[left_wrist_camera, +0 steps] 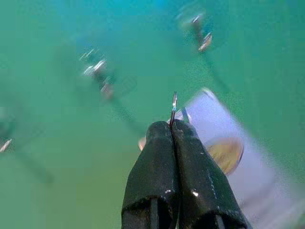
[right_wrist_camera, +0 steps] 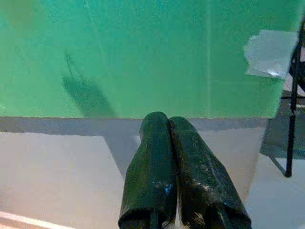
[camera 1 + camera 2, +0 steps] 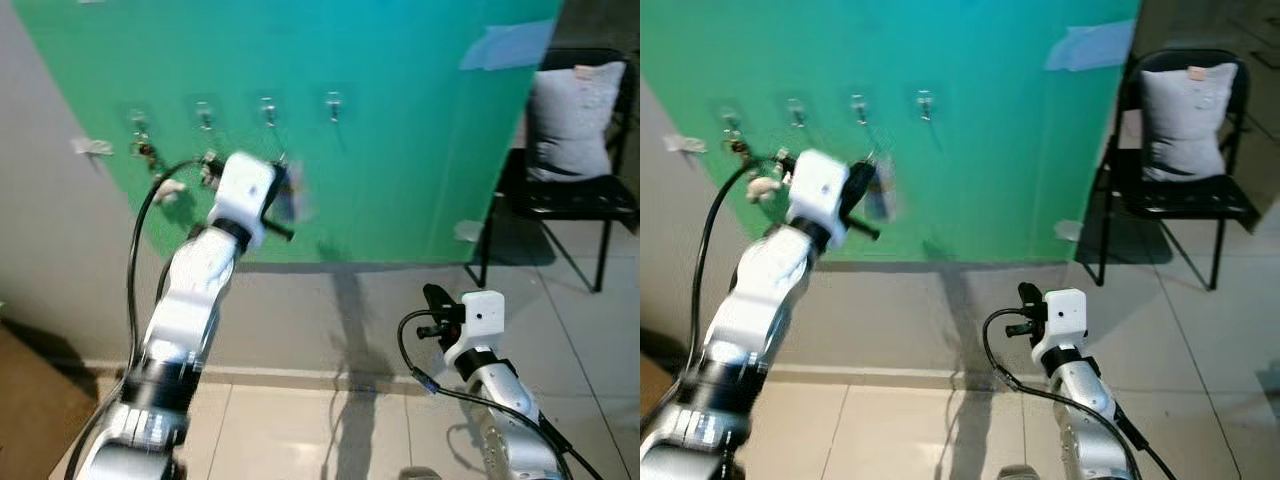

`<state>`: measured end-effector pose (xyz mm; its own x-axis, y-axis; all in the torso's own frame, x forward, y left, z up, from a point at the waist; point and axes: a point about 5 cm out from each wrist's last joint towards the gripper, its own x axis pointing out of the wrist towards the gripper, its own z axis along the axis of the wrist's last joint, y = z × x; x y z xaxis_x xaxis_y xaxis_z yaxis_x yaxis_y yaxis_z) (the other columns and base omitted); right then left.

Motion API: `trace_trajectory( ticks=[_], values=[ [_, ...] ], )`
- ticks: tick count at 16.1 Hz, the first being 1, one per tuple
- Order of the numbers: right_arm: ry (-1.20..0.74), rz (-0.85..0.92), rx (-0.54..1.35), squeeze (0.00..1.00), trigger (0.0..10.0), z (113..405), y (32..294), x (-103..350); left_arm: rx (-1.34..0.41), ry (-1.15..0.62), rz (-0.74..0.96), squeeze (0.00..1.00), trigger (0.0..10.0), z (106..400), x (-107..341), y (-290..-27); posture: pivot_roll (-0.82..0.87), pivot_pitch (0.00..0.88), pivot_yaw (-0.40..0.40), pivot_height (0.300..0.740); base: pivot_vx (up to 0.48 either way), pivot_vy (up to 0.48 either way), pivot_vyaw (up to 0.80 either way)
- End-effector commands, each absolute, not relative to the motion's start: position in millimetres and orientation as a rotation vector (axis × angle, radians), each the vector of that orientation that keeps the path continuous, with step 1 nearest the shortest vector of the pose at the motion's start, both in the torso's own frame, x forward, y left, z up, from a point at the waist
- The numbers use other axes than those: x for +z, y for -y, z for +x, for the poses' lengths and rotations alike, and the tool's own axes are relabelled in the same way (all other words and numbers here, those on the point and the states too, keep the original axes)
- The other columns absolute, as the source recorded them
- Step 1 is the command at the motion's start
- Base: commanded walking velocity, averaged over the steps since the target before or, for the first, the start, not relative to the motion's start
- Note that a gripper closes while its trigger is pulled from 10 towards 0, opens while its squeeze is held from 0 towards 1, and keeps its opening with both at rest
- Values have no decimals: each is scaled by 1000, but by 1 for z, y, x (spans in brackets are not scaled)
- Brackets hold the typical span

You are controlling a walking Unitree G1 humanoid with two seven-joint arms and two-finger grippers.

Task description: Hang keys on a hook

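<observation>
The left claw (image 1: 174, 125), fingers pressed together, pinches the thin wire ring of the keys (image 1: 217, 143), a pale tag and a coin-like disc dangling beyond, raised just before the third hook (image 3: 268, 110) in a row of four on the green board (image 3: 420, 160). The right claw (image 2: 171, 125), pressed together and holding nothing, hangs low over the tiled floor (image 3: 290, 430). Judging by this, the keys are lifted and nearly delivered; the ring is not yet over the hook. No writing is legible.
</observation>
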<state>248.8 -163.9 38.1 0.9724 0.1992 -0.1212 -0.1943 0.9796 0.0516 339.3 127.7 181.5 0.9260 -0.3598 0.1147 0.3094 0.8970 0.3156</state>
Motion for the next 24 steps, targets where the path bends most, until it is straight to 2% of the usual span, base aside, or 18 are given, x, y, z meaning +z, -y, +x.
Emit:
trace_trajectory(
  ticks=[1, 4, 9, 12, 17, 24],
  values=[
    [-110, 37, 201, 0, 10000, 249, 161, 42, -342, 138, 317, 0, 0, 347, 179, -134, -265, 0, 134, 740, 0, 0, 0],
    [-116, 34, 201, 0, 10000, 249, 162, 40, -329, 133, 334, 0, 0, 372, 198, -138, -286, 0, 145, 740, 0, 0, 0],
    [-115, 31, 172, 0, 10000, 243, 167, 39, -289, 88, 270, 0, 0, 383, 202, -145, -327, 0, 163, 740, 0, 0, 0],
    [-118, 27, 158, 0, 10000, 238, 171, 38, -278, 76, 256, 0, 0, 386, 203, -143, -352, 0, 174, 740, 0, 0, 0],
    [-125, 30, 144, 0, 10000, 234, 172, 37, -309, 75, 278, 0, 0, 381, 199, -123, -353, 0, 177, 740, 0, 0, 0],
    [-142, 25, 156, 0, 10000, 233, 171, 36, -278, 87, 230, 0, 0, 376, 203, -121, -344, 0, 163, 740, 0, 0, 0]
  ],
)
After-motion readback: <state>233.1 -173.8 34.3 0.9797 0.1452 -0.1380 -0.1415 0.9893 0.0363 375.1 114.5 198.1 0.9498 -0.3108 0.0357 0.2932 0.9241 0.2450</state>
